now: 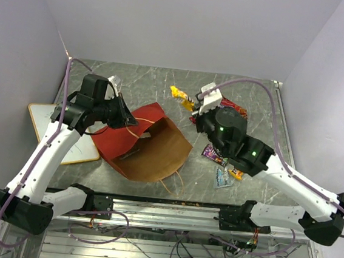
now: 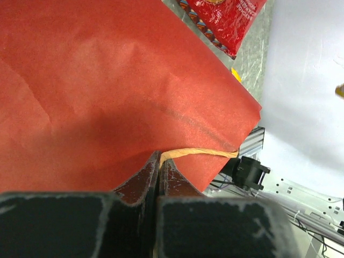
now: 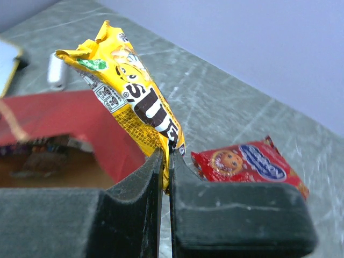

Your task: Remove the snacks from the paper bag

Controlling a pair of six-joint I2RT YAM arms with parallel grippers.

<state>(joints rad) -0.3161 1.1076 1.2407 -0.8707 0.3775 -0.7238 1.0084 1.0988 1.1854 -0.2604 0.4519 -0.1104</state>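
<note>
The paper bag (image 1: 152, 142) lies on its side mid-table, red panel up and brown inside showing. My left gripper (image 2: 160, 161) is shut on its thin looped handle (image 2: 199, 152), against the red panel (image 2: 107, 80). My right gripper (image 3: 166, 156) is shut on one end of a yellow candy packet (image 3: 129, 97), held out sideways above the table to the right of the bag's mouth (image 3: 70, 123). The red chip bag (image 3: 247, 164) lies flat just beyond it. Purple (image 1: 213, 152) and pale blue (image 1: 222, 178) packets lie under the right arm. Another packet (image 3: 48, 145) shows inside the bag.
A wood-framed whiteboard (image 1: 56, 130) lies at the left, partly under the left arm. A small white marker (image 1: 114, 82) rests behind the bag. An orange-yellow packet (image 1: 236, 173) lies next to the pale blue one. The metal rail (image 1: 170, 211) runs along the near edge.
</note>
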